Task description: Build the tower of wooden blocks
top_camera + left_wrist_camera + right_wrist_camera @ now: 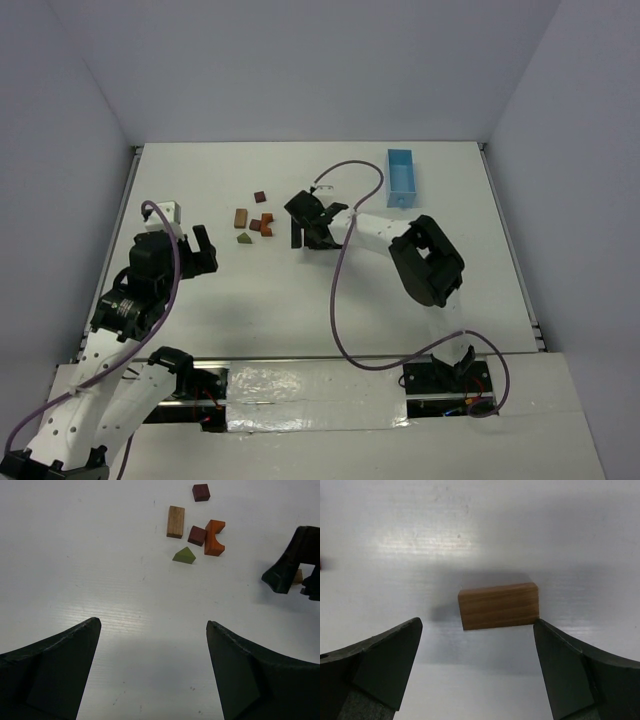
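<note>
Currently, the wood blocks (255, 225) of the tower lie singly on the white tabletop (250, 300), left of centre and toward the far side. The left wrist view shows a light-brown rectangle (175, 521), two maroon cubes (201, 492) (197, 535), an orange arch piece (214, 537) touching the nearer cube, and an olive-green triangle (184, 555) just beside them. The right tool (477, 621) is released, its jaws spread on either side of a brown block (499, 606) that rests flat on the tabletop; a gap shows at the left finger, while the right finger stands just beside the block. The left tool (152, 622) is also released, holds nothing and hangs near the cluster. A light-blue tray (401, 177) sits well apart at the far right.
</note>
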Motion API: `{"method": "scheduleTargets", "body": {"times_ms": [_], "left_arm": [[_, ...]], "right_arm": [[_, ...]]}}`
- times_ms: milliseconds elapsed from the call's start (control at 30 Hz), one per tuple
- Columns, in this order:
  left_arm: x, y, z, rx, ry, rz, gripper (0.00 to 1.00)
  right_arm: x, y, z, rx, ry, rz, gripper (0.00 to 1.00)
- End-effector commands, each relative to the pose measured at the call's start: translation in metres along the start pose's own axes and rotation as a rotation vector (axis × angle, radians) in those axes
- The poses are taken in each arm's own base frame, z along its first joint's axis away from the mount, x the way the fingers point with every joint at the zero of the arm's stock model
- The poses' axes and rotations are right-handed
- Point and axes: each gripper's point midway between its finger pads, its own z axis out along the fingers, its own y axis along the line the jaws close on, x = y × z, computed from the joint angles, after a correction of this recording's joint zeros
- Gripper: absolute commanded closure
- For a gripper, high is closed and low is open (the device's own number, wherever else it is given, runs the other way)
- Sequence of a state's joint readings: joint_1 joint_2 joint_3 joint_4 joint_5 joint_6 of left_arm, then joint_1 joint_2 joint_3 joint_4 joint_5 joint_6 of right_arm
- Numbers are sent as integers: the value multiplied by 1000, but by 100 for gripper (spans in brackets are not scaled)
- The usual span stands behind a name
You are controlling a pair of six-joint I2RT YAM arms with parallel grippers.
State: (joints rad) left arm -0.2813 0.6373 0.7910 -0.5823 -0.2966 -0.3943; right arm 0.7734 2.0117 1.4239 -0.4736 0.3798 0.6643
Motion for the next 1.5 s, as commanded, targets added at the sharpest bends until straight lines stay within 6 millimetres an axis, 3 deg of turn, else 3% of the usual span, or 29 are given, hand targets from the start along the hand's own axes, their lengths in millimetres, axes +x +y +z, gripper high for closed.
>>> {"method": "scheduleTargets", "body": {"times_ms": [0, 167, 400, 533, 633, 667, 800, 833, 900, 967, 1033, 1167, 1200, 1233, 1300, 1367, 1433, 1467], "left_arm": [[-12, -7, -2, 34, -45, 4, 0], [-13, -9, -5, 44, -57, 3, 1], [-12, -11, -4, 57, -49, 9, 0], [-13, -11, -5, 56, -55, 7, 0], [-13, -11, -5, 54, -56, 6, 1], [-12, -11, -5, 55, -54, 7, 1], [-11, -12, -3, 59, -46, 10, 0], [-11, -12, -3, 61, -46, 10, 0], [-11, -13, -4, 63, -47, 10, 1], [-12, -12, -5, 63, -53, 9, 1], [-13, -13, -6, 64, -58, 7, 0], [-12, -14, -5, 69, -55, 10, 1], [-12, -14, -5, 68, -52, 13, 1], [-11, -13, -5, 67, -51, 11, 1], [-12, -13, -5, 67, -53, 12, 0], [-12, -13, -6, 64, -55, 11, 0], [-12, -13, -5, 63, -54, 10, 1], [-12, -13, -5, 64, -54, 11, 0]], "right_arm": [[-4, -19, 15, 181, 0, 36, 0], [-3, -21, 28, 203, 8, 47, 0], [-8, -16, 18, 85, -19, 13, 1], [-2, -21, 30, 80, 39, 18, 4], [5, -25, 35, 83, 46, 22, 24], [6, -22, 35, 63, 41, 24, 36], [11, -22, 29, 25, 39, 33, 48], [21, -25, 28, 23, 55, 22, 51], [27, -16, 19, -27, 59, 2, 63], [40, -18, 10, -43, 78, -80, 74], [59, -9, 0, -92, 73, -256, 78], [92, -1, -18, -189, 84, -613, 79], [112, 6, -26, -253, 111, -705, 78], [120, 5, -30, -288, 120, -820, 77], [131, 11, -39, -353, 141, -907, 77], [130, 19, -47, -421, 126, -978, 75], [124, 19, -50, -412, 132, -991, 62], [115, 26, -55, -417, 105, -985, 50]]}}
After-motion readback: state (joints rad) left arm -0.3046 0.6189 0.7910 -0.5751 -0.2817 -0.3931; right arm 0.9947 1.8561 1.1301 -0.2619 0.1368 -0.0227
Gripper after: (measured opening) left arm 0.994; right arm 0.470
